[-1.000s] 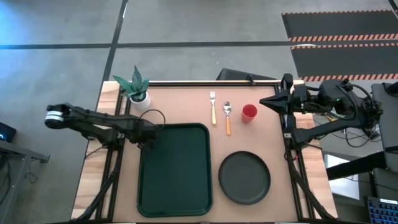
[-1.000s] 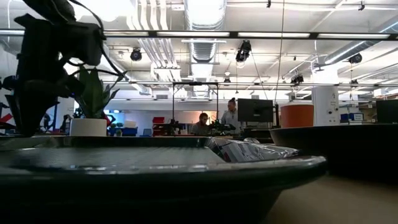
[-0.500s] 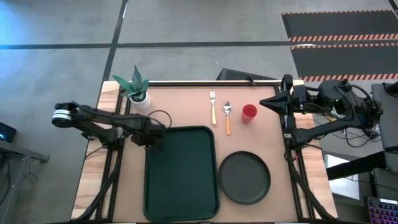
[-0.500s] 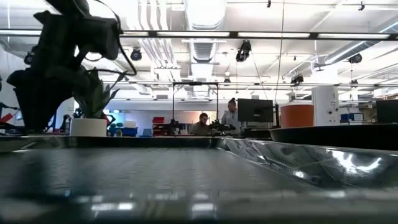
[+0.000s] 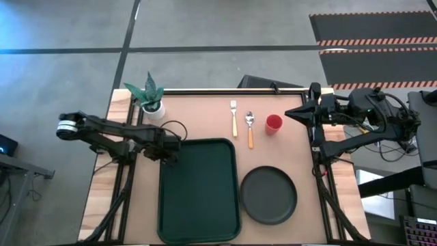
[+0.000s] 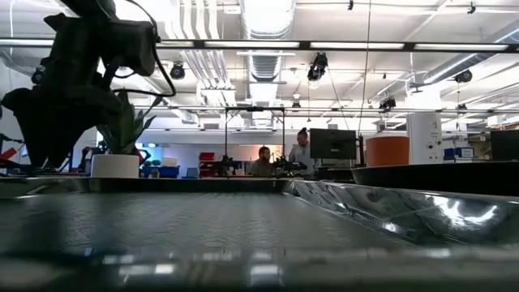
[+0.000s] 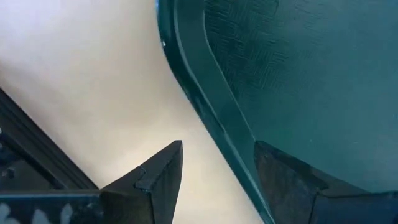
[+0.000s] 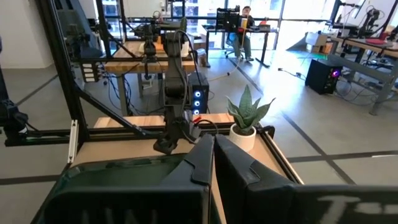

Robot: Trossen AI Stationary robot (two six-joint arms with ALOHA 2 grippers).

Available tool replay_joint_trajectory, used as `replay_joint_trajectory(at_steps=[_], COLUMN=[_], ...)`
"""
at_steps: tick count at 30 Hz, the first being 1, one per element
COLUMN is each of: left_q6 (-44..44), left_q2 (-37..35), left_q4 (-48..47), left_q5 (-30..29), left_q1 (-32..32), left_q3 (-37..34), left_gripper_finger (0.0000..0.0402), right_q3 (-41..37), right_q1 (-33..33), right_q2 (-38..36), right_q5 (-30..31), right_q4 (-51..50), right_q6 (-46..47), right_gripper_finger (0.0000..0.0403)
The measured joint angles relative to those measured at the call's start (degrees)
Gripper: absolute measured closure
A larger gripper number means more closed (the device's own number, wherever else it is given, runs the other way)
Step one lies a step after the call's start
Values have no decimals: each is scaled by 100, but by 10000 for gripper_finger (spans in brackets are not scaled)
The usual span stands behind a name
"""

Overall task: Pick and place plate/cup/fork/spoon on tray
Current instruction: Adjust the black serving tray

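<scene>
The dark green tray (image 5: 199, 191) lies flat on the table, left of centre. My left gripper (image 5: 168, 152) points down at its far-left corner, open, with the tray's left rim (image 7: 208, 106) between its fingers. The dark plate (image 5: 269, 195) lies to the right of the tray. The fork (image 5: 233, 117), the spoon (image 5: 250, 128) and the red cup (image 5: 274, 123) stand in a row beyond it. My right gripper (image 5: 292, 113) is shut and level, high over the table's right edge. My left gripper (image 7: 219, 144) stands astride the tray's left rim near the far-left corner, pointing down. One finger (image 7: 286, 180) is inside the tray and the other (image 7: 161, 177) is outside, over the table. Whether either finger touches the rim I cannot tell.
A potted green plant (image 5: 150, 96) stands at the table's far-left corner, just beyond my left arm. In the low view the tray (image 6: 243, 227) fills the foreground. People sit at desks in the room behind the table.
My left gripper has gone toward the table's right edge, and the tray has slid with it, a little to the right and toward the near edge, staying flat. The tray has kept still over the last half second.
</scene>
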Motion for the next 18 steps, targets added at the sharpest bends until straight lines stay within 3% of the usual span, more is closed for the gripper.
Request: replay_joint_trajectory(at_steps=[8, 18], left_q6=[3, 23], left_q2=[408, 870], left_q4=[536, 446], left_q5=[31, 358], left_q1=[0, -2], left_q3=[-40, -12], left_gripper_finger=[220, 220], right_q3=[0, 0], right_q1=[0, 0], right_q2=[-1, -1], right_q5=[0, -2], right_q4=[5, -50], right_q6=[-1, 1], right_gripper_finger=[394, 394])
